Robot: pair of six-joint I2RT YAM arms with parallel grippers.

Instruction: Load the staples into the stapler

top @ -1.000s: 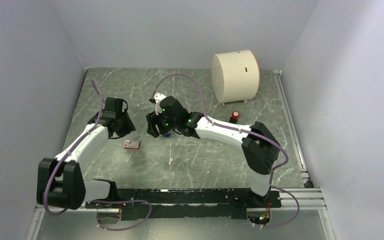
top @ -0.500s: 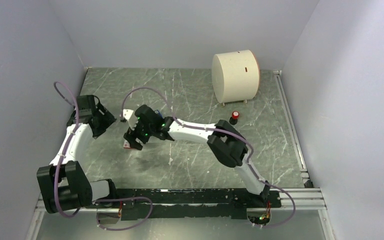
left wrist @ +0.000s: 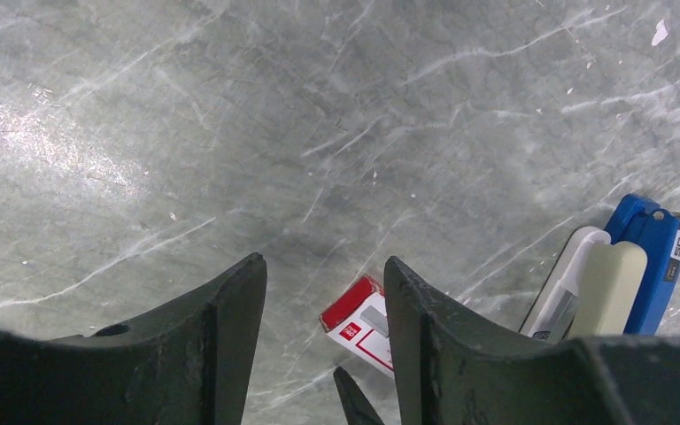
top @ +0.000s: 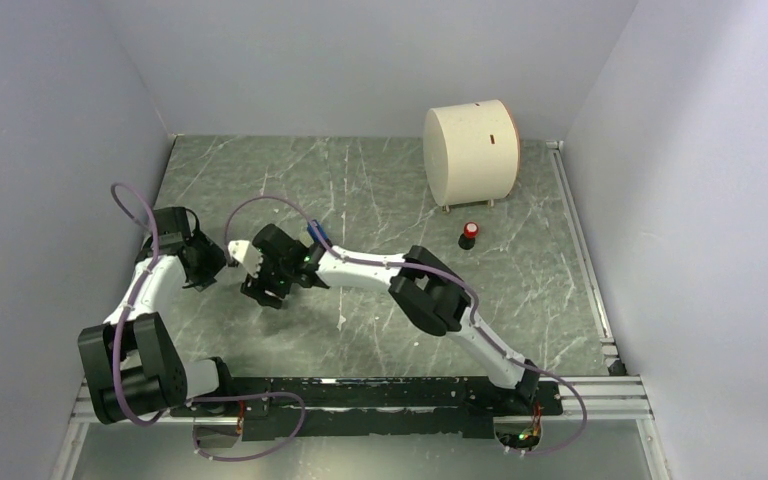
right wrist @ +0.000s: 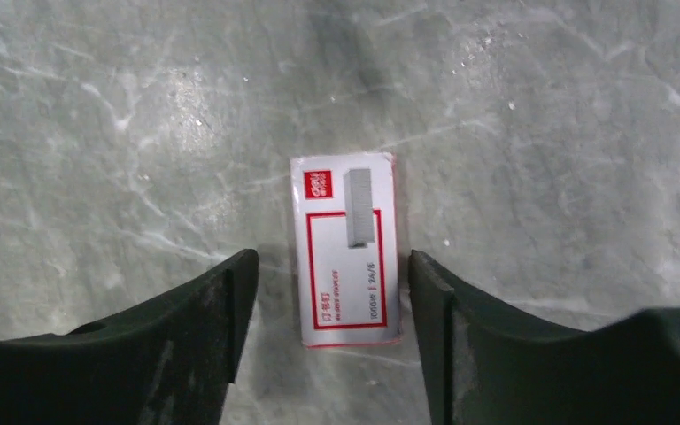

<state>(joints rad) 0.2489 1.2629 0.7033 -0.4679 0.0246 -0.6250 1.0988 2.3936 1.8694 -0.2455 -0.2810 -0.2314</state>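
The staples box (right wrist: 345, 248), white with red trim, lies flat on the marble table. My right gripper (right wrist: 329, 266) is open just above it, a finger on each side of its near end without touching. In the top view the right gripper (top: 263, 290) hides the box. My left gripper (left wrist: 323, 266) is open and empty, left of the box (left wrist: 361, 320), and shows in the top view (top: 210, 268). The blue stapler (top: 317, 237) shows behind the right forearm. A blue body with white and cream parts (left wrist: 651, 252) sits at the right edge of the left wrist view.
A large cream cylinder (top: 470, 150) stands at the back right. A small red-capped object (top: 470, 233) sits in front of it. Grey walls close in the table on the left, back and right.
My right arm has swung left, from over the blue stapler to above the staples box. My left arm pulled back towards the left wall and now points at the box.
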